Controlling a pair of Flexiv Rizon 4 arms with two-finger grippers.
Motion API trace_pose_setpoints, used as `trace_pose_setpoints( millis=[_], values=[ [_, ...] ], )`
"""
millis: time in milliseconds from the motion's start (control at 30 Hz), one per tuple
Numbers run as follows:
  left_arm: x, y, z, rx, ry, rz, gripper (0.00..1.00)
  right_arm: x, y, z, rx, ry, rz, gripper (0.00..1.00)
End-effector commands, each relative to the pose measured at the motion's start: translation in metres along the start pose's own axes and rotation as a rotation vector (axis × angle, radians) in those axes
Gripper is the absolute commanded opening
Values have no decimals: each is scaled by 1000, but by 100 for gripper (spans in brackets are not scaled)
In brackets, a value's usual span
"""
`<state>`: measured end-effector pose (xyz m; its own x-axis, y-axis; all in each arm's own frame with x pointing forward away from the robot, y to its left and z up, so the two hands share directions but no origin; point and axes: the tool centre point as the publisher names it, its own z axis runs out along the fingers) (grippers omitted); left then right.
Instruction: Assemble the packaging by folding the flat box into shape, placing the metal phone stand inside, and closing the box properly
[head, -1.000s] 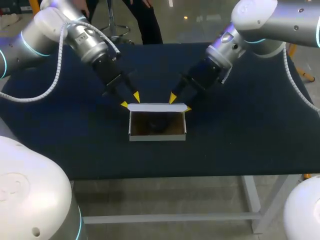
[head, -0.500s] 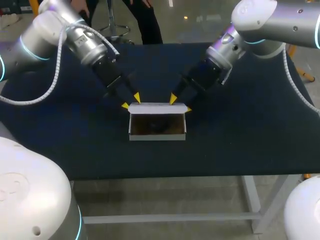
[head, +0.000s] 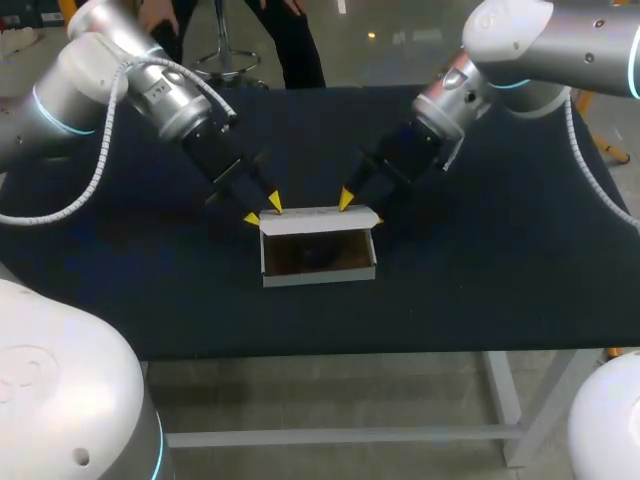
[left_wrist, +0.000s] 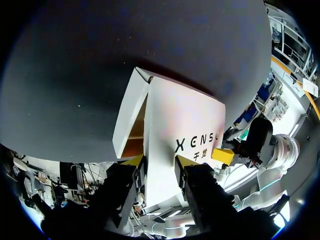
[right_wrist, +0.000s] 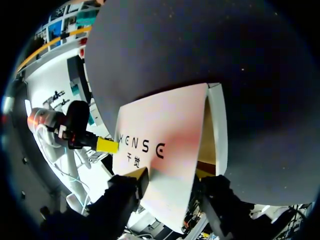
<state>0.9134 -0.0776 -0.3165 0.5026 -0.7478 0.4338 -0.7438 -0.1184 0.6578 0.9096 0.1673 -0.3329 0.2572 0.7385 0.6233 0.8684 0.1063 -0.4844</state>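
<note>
1. Fingers (left_wrist: 134, 161) on the left gripper (left_wrist: 159, 161) are spread apart, with the yellow tips up against the printed outer face of the lid (left_wrist: 185, 120). As far as I can see they're not pinching anything.
2. Same deal on the right gripper (right_wrist: 169, 175): fingers splayed, tips on the lid's back near its other end, nothing clamped.
3. From overhead, the two grippers sit at the rear corners of the box (head: 318, 268), one per corner. The lid stands up along the back edge between them.
4. The box is mid-table (head: 480, 290) with its top open and a brown inside. There's a dark shape in there, probably the phone stand (head: 312, 250), but it's too dim to be sure.
5. My take on handling: this is thin card, so it's light, bendy and easy to crease. It'll likely skate across the table if only one side gets shoved. If the metal stand is inside, it adds a bit of weight, which should help pin it.
6. I'd work the lid at both ends near its free edge, pushing evenly. I wouldn't poke the middle, since the panel would probably bow in.
</note>
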Motion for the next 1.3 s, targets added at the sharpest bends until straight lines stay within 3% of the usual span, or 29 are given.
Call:
trace_pose_setpoints(
  millis=[33, 367, 1300],
  values=[
    [2, 4, 4, 10, 7, -3, 40, 2, 3, 3, 12, 1, -1, 56],
    [7, 1, 4, 18, 23, -18, 40, 1, 2, 4, 11, 4, -2, 56],
    [15, -6, -1, 27, 170, -36, 40, 6, 2, 0, 9, 3, -8, 56]
  ],
)
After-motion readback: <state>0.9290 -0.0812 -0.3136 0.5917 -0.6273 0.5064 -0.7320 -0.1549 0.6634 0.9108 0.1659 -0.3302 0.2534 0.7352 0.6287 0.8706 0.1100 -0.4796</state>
